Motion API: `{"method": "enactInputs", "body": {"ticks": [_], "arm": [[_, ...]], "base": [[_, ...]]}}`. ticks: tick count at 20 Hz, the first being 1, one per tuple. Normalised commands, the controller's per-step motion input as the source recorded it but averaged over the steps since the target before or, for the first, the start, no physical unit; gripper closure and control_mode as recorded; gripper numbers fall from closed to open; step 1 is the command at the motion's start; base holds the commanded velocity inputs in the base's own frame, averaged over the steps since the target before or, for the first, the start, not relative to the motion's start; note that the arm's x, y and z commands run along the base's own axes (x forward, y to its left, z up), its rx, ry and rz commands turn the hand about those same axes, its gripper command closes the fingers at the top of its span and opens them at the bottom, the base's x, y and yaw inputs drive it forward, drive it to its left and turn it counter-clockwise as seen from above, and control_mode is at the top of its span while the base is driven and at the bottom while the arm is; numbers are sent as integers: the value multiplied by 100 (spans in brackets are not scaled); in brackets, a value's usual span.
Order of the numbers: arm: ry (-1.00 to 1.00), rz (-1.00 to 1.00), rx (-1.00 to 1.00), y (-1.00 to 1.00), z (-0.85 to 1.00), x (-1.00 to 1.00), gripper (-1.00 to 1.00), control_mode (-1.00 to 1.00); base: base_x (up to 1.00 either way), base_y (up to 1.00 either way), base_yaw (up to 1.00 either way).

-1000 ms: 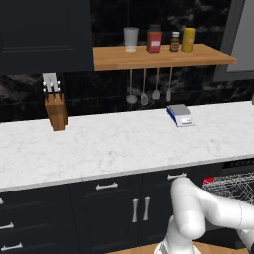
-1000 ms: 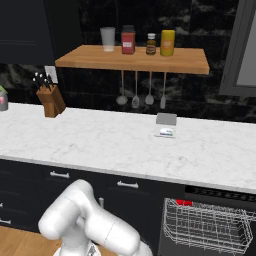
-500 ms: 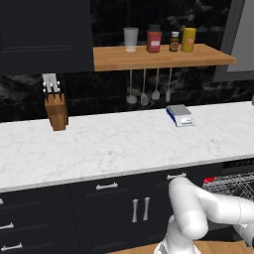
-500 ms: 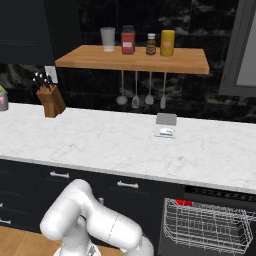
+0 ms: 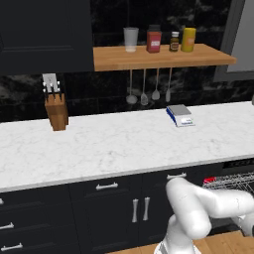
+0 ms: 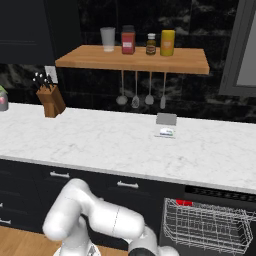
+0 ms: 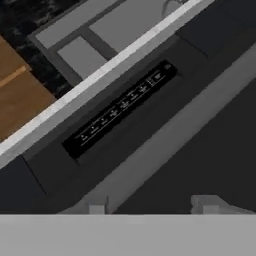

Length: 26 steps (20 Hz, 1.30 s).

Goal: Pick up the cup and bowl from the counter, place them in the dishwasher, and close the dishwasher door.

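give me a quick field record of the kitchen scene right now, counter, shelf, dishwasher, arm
counter: white marble worktop over dark cabinet fronts
on counter: knife block at left, small kitchen scale toward right
shelf: wooden; holds a pale tumbler, red jar, small dark bottle, yellow jar
under shelf: hanging utensils
dishwasher: open, grey wire rack pulled out, something red at its back left
arm: bent low in front of the cabinets
hand view: dishwasher control panel
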Motion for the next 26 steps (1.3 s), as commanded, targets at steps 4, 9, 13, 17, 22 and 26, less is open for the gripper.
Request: {"method": "enactInputs", "body": {"ticks": [4,9,13,17,22,26], "arm": [[12,35,74,0,98,100,-100,-100],[39,35,57,0,100,100,-100,-100],[42,24,56,0,100,100,-100,-100],[22,19,62,0,90,100,-100,-100],[16,12,63,0,52,100,-100,-100],[-1,8,65,-5,5,100,-100,-100]], "base": [[0,0,0],[0,0,0],[0,0,0],[0,0,0],[0,0,0],[0,0,0]]}}
